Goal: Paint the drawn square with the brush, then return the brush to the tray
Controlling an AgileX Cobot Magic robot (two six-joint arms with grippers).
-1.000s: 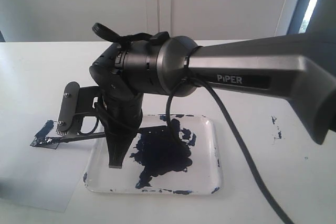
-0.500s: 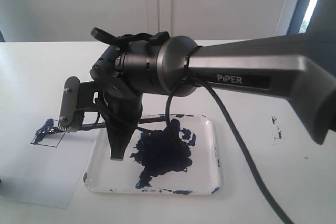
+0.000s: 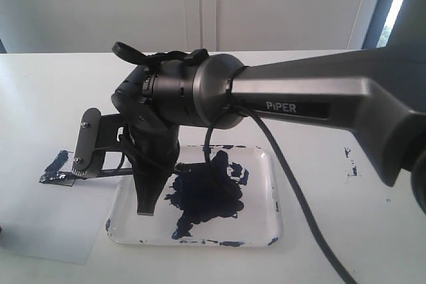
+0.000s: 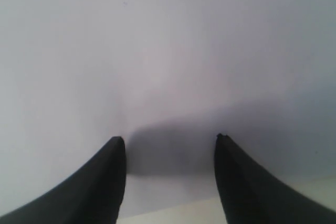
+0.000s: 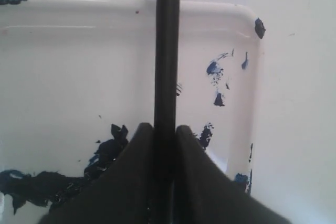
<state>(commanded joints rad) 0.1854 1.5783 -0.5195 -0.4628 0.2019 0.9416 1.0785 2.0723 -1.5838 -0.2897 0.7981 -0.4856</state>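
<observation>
A sheet of white paper (image 3: 40,231) is lying at the desk's (image 3: 53,91) near left corner. Just beside it, toward the middle of the near edge, the tray (image 3: 126,225) is sitting flat, and a big navy paint blot (image 3: 206,194) is covering its centre.

The right gripper (image 3: 146,209) is hanging point-down over the tray's left end. In the right wrist view its fingers (image 5: 134,150) are pinching narrowly on the brush (image 5: 168,51), with the black shaft running straight out between them.

In the exterior view the brush (image 3: 106,174) is reaching out level from the gripper, past the tray's left rim and over the paper. Its far end is meeting the near edge of the drawn square (image 3: 56,167). The tip is merging with the wet paint there, so it is hard to pick out. The square is sitting on the paper's far left part, smeared navy along its top and bottom.

The right arm (image 3: 319,104) is stretching in from the desk's right side, a black cable (image 3: 293,191) trailing beneath it.

The left gripper (image 4: 170,137) is holding its fingers wide apart over a plain white surface, gripping nothing.
</observation>
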